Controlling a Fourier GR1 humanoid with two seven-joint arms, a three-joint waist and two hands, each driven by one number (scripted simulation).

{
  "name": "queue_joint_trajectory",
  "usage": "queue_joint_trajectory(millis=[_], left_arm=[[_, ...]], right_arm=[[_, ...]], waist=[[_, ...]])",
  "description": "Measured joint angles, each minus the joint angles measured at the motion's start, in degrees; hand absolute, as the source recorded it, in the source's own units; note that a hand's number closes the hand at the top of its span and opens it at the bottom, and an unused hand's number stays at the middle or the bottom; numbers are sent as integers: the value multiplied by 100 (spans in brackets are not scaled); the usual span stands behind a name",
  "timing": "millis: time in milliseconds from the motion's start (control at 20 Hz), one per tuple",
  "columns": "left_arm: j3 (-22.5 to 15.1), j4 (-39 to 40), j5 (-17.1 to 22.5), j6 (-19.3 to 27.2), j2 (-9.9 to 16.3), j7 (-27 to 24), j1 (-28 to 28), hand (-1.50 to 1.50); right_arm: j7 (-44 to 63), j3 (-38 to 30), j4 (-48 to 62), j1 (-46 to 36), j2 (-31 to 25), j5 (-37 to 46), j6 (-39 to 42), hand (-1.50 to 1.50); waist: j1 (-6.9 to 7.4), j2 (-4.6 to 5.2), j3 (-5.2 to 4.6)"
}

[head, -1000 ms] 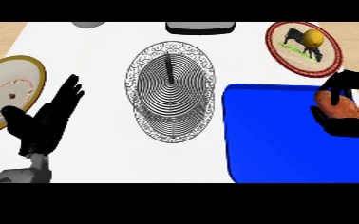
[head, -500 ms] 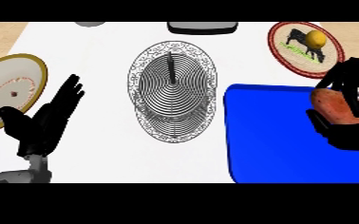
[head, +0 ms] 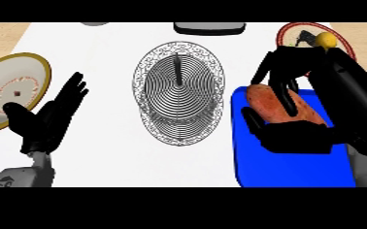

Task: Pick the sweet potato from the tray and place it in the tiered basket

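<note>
right hand (head: 297, 126) curled round sweet potato (head: 276, 107), partly hiding it.

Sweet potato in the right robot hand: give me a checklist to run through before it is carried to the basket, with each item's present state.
1. Right robot hand curled round the sweet potato: ok.
2. Sweet potato lifted off the tray: cannot tell; it shows over the tray's left part.
3. Basket upright, nothing seen in its tiers: ok.
4. Counter between tray and basket free of things: ok.
5. Left robot hand open at the view's left, apart from the basket: ok.
6. Plate beside the left robot hand, away from the way to the basket: ok.
</note>
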Motion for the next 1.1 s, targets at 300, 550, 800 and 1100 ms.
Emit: queue_joint_trajectory(millis=[300,550,800,1100], left_arm=[[34,4,-54,-66,-69,5,3,0],[42,-143,-139,-31,-161,104,56,0],[14,-238,-270,-29,-246,107,162,0],[17,-334,-354,-10,-357,232,112,0]], right_arm=[[844,575,520,-872,968,590,-14,150],[1208,759,841,-1047,1514,954,117,150],[991,768,1556,-1189,1937,1344,35,150],[492,876,2303,-1178,2347,2033,-293,150]], waist=[[-7,-1,3],[-22,-2,6],[-18,3,7],[-19,6,8]])
